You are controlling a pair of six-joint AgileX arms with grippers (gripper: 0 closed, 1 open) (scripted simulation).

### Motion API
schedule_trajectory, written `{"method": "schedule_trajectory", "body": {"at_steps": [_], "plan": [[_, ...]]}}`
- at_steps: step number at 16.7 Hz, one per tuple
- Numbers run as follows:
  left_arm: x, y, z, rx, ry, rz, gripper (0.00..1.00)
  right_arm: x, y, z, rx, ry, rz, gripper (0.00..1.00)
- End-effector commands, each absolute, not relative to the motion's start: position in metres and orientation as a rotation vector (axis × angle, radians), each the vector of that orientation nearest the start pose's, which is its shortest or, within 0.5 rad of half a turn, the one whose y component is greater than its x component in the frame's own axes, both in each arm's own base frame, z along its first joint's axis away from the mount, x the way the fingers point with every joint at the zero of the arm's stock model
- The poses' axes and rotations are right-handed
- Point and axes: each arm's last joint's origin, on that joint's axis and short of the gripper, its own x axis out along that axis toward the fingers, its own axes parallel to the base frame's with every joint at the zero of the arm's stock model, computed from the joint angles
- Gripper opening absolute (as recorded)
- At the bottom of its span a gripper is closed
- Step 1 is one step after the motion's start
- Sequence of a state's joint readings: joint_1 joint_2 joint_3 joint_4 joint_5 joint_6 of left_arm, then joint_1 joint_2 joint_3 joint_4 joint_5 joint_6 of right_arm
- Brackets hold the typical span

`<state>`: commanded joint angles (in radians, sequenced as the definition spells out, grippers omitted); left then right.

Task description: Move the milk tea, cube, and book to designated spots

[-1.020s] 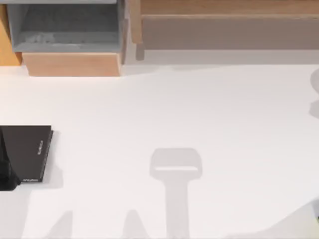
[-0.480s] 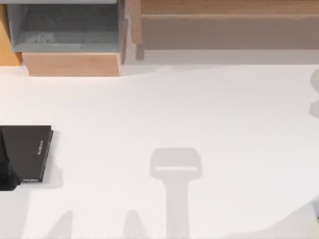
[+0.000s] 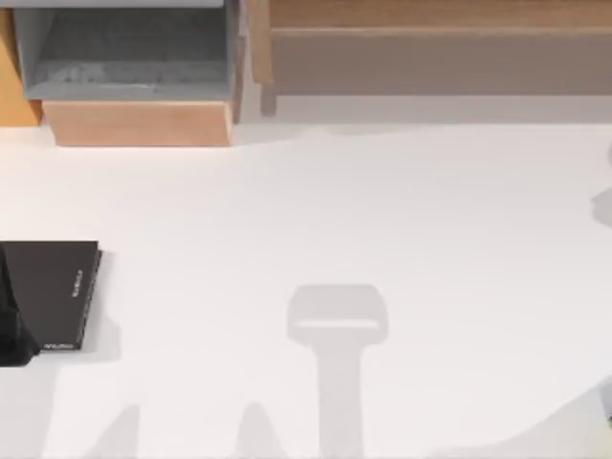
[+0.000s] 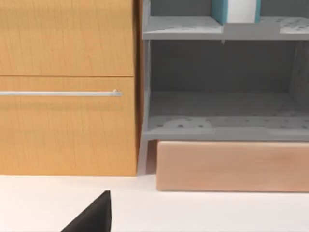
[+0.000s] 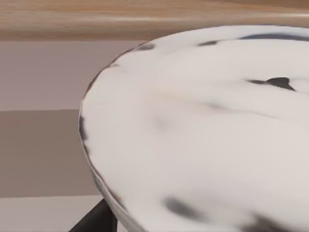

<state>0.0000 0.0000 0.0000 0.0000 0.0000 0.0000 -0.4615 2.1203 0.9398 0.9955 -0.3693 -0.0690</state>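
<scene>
On the white table point(image 3: 382, 210) I count one flat black book with small white lettering on its spine point(image 3: 53, 292), which lies near the left edge, and it is not the book of the task. At the far side stand one grey open shelf unit point(image 3: 124, 57) on a pale wooden base block point(image 3: 139, 124), and to its right one long wooden bench-like piece point(image 3: 430, 48). The left wrist view looks at this same furniture from the front: one orange wooden cabinet door with a thin metal handle bar point(image 4: 63, 93), and beside it two grey shelf levels. On the upper level stands the thick teal-blue book with white page edges point(image 4: 236, 10), upright, one piece only. A dark wedge point(image 4: 94, 215) shows low in that view; whether the left gripper is spread or closed I cannot tell. In the right wrist view one large round white surface with dark marks point(image 5: 207, 130) is very close to the camera, before a wooden band and a brownish wall. What it is I cannot tell, nor how the right gripper stands.
</scene>
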Motion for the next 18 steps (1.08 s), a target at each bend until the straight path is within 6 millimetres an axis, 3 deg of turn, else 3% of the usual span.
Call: {"method": "schedule_trajectory", "body": {"at_steps": [5,13,18], "plan": [[0.106,-0.001,0.16,0.0,0.0,0.0,1.0,0.369,-0.169,0.103,-0.006,0.176,-0.066,1.0],[0.106,-0.001,0.16,0.0,0.0,0.0,1.0,0.341,-0.168,0.102,-0.005,0.179,-0.065,1.0],[0.106,-0.001,0.16,0.0,0.0,0.0,1.0,0.341,-0.167,0.102,-0.002,0.183,-0.062,1.0]]}}
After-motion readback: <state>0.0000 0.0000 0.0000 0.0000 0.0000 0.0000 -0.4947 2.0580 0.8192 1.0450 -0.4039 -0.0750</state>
